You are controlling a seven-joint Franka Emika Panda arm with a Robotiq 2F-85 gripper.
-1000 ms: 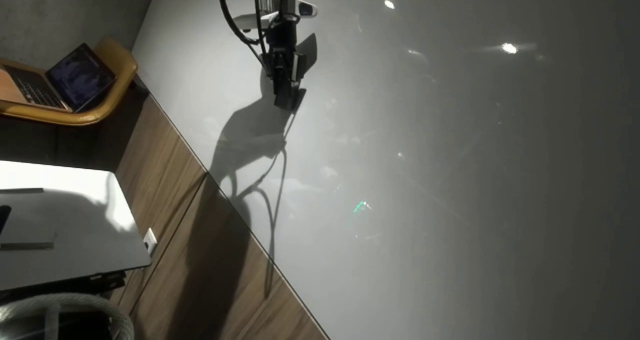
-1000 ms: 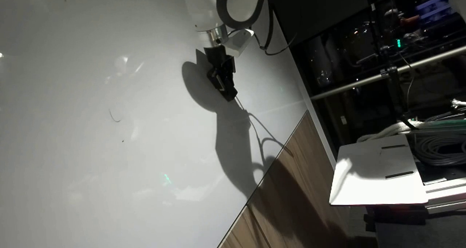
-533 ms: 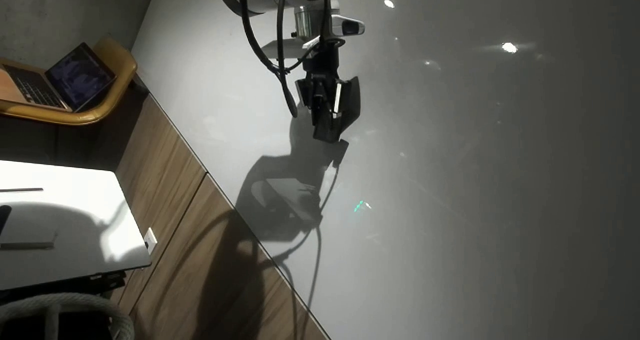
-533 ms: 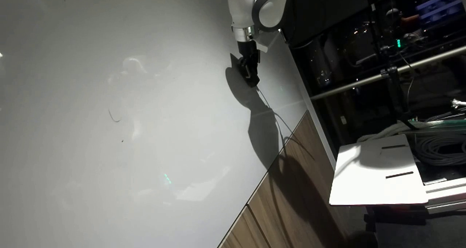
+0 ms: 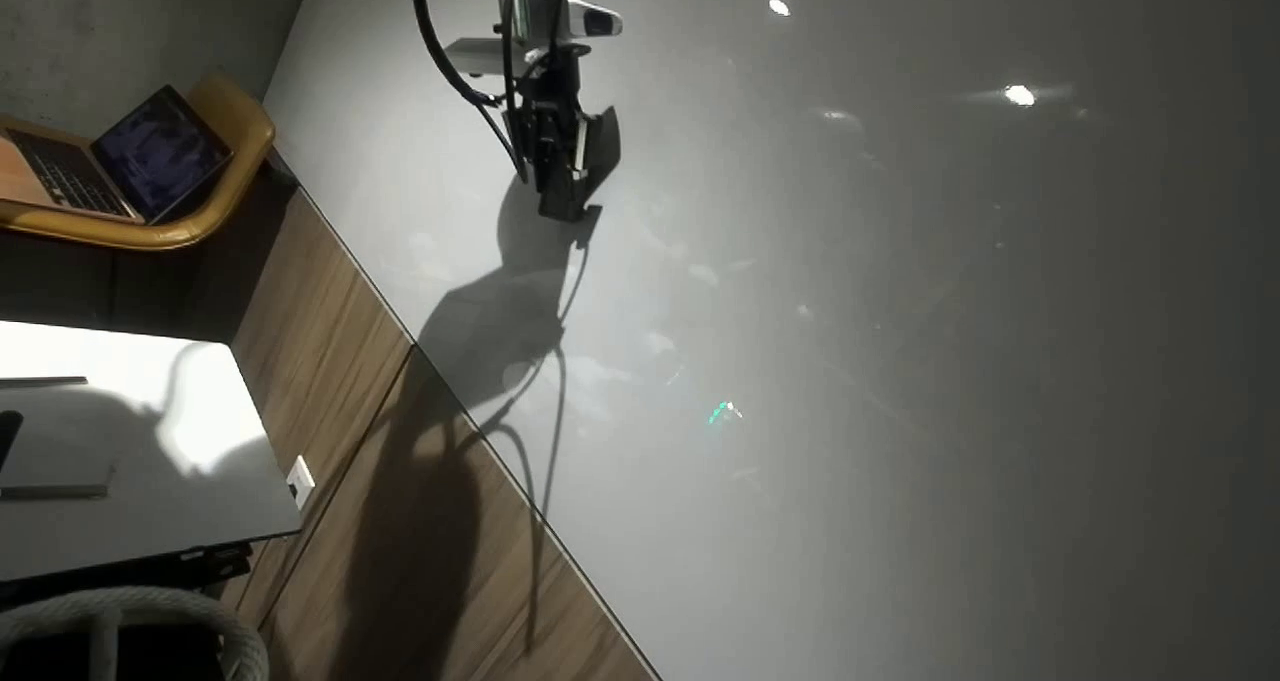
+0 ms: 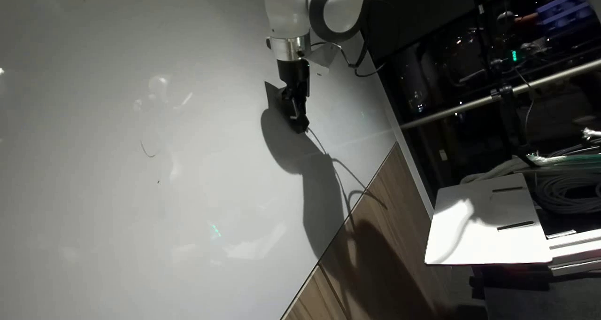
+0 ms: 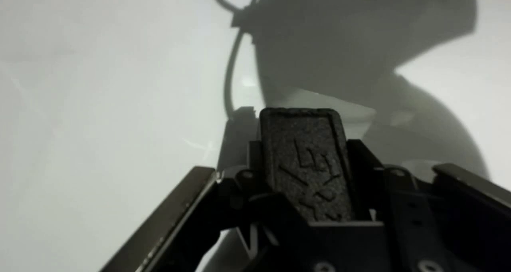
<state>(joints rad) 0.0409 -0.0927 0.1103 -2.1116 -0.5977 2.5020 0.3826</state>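
One grainy, grooved, rectangular block [image 7: 306,160].

Black gripper [image 7: 306,155], dark grey block [image 7: 307,126] with black squiggly lines.
The board [image 5: 900,381] is whitish grey, the wood [image 5: 305,281] is streaky brown, the chair [image 5: 236,116] is yellow, and the white panel [image 6: 483,247] has two black stripes.

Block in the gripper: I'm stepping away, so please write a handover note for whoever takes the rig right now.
Gripper: shut on the block.
Where things are: the block is dark, with lines on its face; touching the white surface or apart, I can't tell. A thin curved mark shows on the white surface in an exterior view, away from the block.
Done: the block is grasped.
Left: the block is not yet released.
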